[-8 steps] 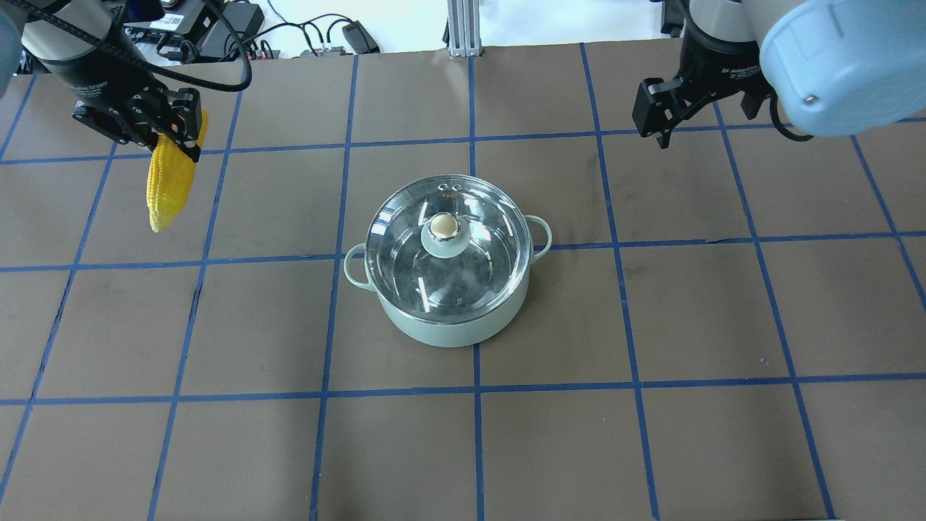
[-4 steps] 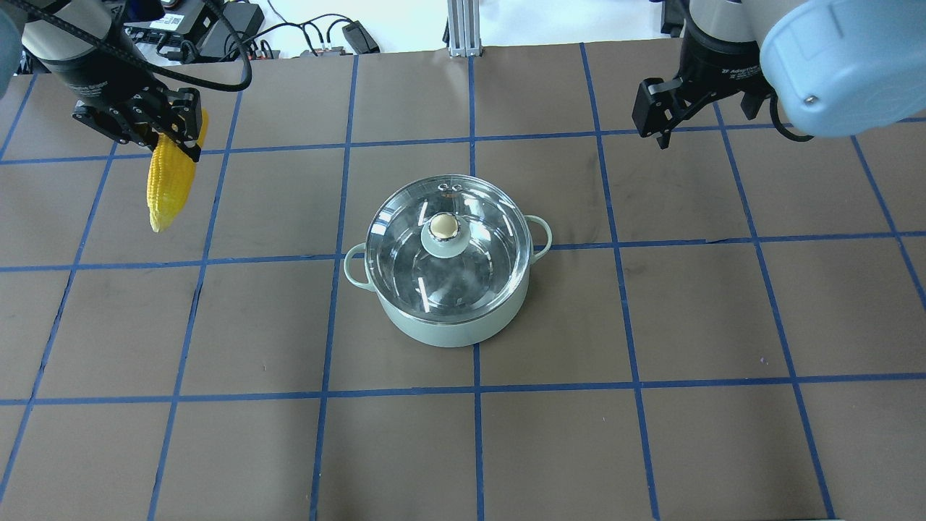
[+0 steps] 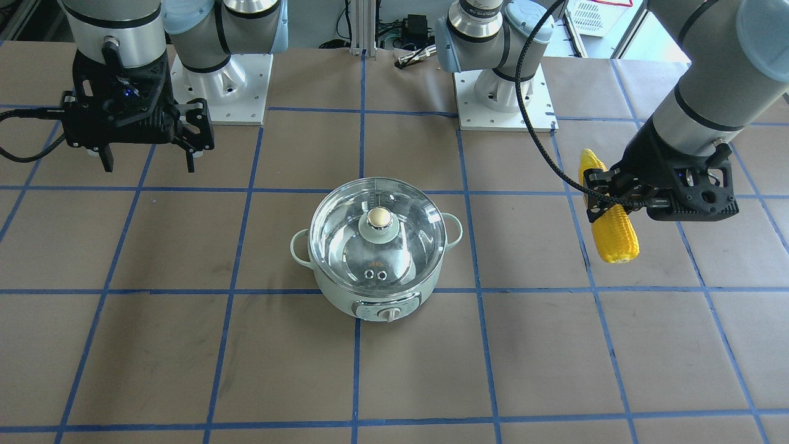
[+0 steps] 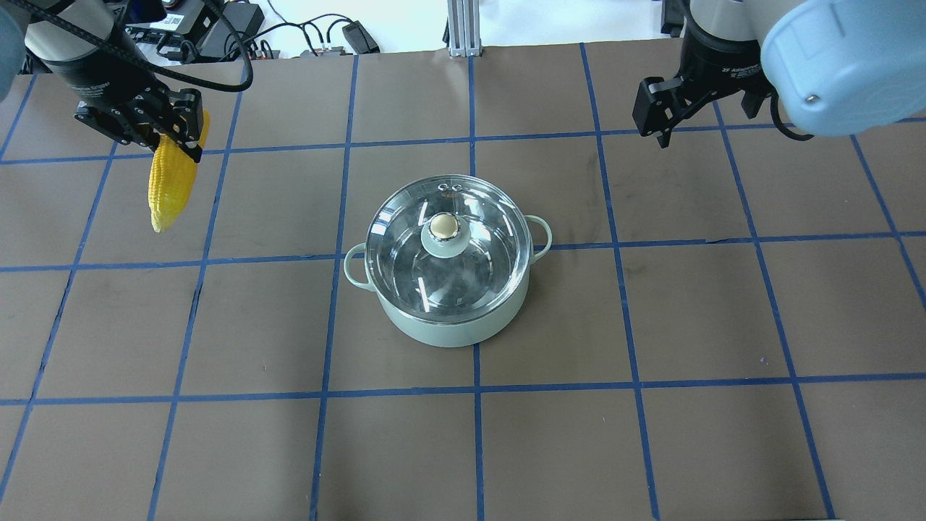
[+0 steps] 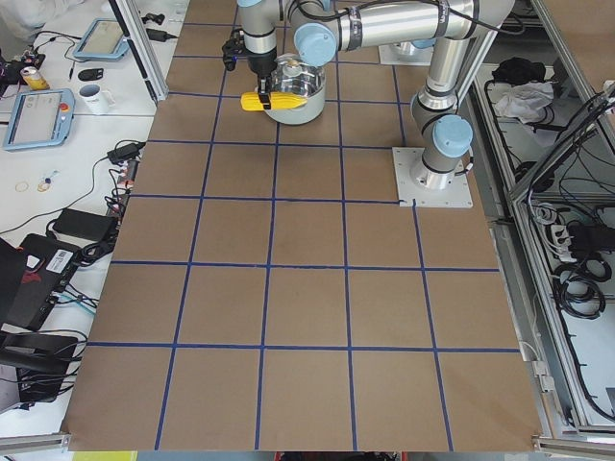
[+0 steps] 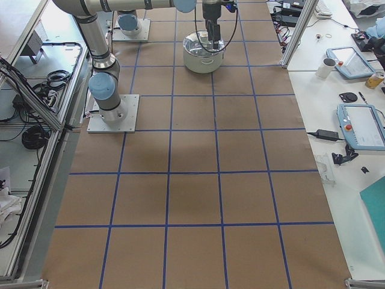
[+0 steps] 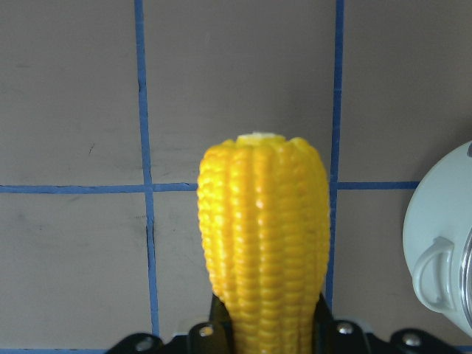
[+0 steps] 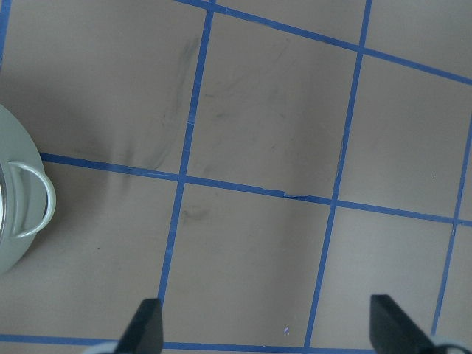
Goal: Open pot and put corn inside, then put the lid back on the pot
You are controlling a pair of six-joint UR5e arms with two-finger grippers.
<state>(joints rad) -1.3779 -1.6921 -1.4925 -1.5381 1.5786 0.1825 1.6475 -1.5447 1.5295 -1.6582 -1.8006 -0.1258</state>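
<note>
Corn [image 4: 172, 181] lies roughly level in the left gripper [image 4: 181, 139], whose jaws are clenched around it. It is held in the air over the table [image 4: 579, 434], toward the left edge and well apart from the pot [image 4: 448, 329]. Likely it is parked there because it cannot go in yet: the pot stands mid-table with the lid [image 4: 401, 253] seated on its rim and the knob [image 4: 443, 227] untouched. The right gripper [image 3: 150, 165] hovers toward the right edge, jaws released and holding nothing, so it seems the one free to lift the knob. Only the lid bars the corn's way. Blue tape lines [image 4: 474, 434] grid the table, and cables [image 4: 311, 32] and an aluminium post [image 4: 463, 29] lie past its far edge
</note>
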